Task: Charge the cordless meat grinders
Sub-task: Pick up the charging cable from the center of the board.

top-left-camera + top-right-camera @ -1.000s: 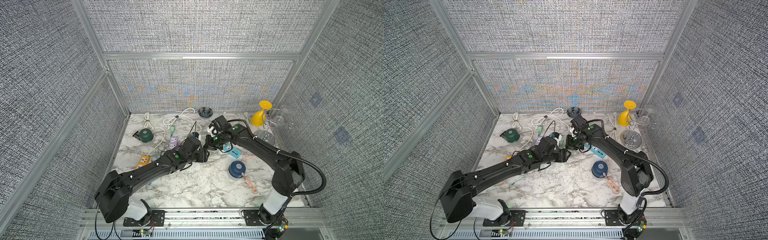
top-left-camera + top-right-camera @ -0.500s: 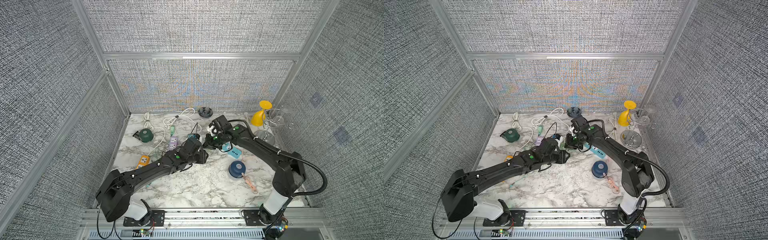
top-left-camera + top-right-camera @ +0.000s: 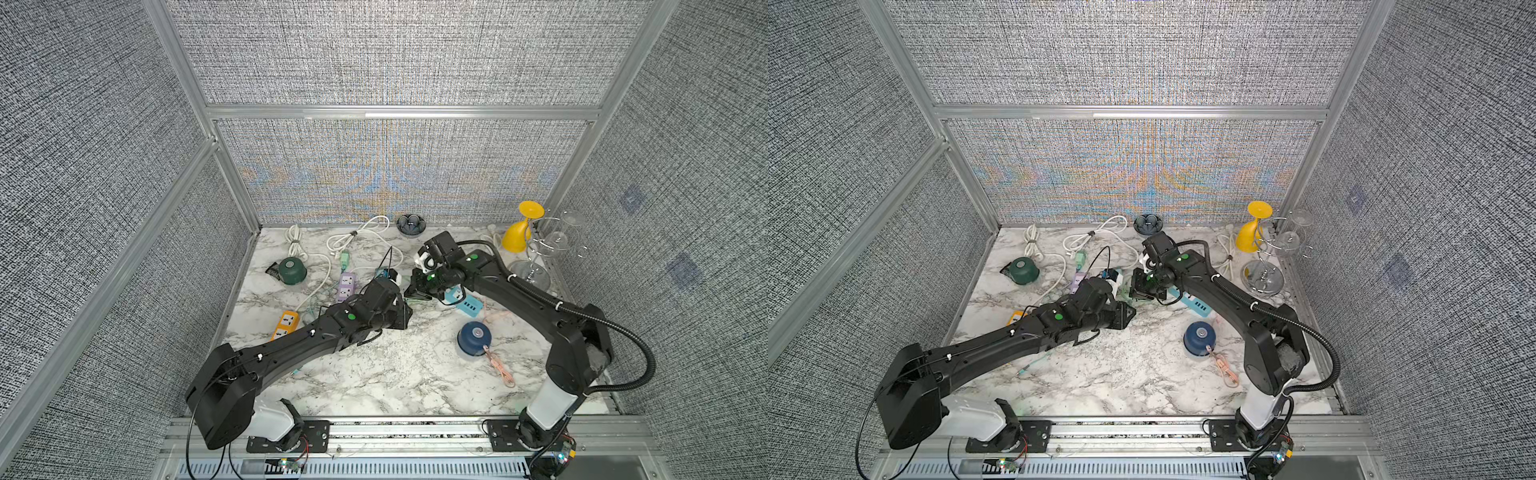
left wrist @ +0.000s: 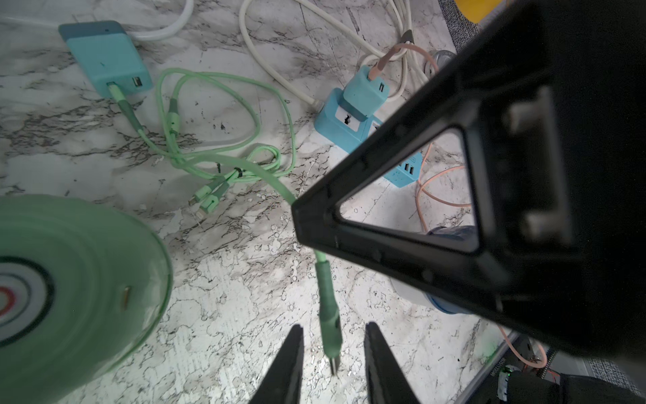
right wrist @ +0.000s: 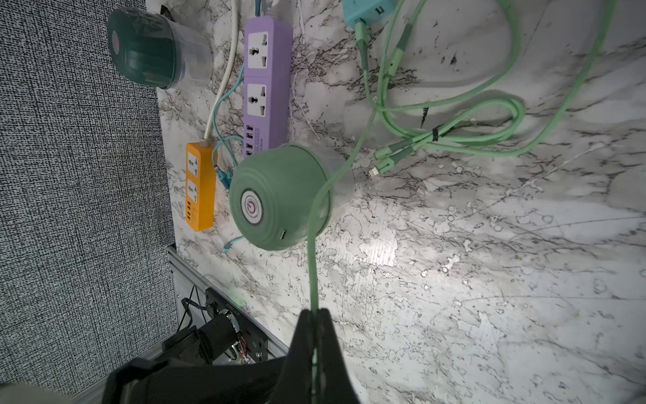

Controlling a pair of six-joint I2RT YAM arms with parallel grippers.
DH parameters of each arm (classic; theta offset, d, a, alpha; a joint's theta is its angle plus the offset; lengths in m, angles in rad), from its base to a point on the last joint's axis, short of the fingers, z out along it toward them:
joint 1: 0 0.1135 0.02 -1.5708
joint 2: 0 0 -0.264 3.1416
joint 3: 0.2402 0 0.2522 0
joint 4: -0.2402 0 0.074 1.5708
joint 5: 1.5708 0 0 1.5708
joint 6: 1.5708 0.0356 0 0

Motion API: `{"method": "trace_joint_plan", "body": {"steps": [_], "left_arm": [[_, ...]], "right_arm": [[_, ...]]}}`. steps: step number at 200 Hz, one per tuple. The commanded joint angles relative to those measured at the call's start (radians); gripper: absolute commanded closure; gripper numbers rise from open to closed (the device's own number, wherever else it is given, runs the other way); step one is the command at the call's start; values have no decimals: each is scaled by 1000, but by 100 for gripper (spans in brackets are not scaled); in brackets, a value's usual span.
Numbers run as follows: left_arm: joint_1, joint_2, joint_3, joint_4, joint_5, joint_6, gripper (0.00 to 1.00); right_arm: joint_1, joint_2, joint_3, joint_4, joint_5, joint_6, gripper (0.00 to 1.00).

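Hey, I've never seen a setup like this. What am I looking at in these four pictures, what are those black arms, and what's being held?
Two black robot arms are mounted at the edge of a marble table. Two pictures look down on the whole scene; the other two come from a camera on each wrist. On the table sit a dark green grinder, a mint green grinder, a navy blue grinder, a purple power strip and an orange power strip. The right gripper is shut on a green cable; the left gripper is open, its jaws either side of that cable's plug.
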Motion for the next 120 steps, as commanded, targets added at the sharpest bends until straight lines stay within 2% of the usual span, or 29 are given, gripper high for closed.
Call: {"method": "trace_joint_plan", "body": {"steps": [1,120], "left_arm": [[0,-13,-2,39,6,-1,70],[2,-18,-8,41,1,-10,85]], "right_arm": [[-1,-7,-2,19,-10,1,100],[-1,-21,-15,39,-28,5,100]]}}
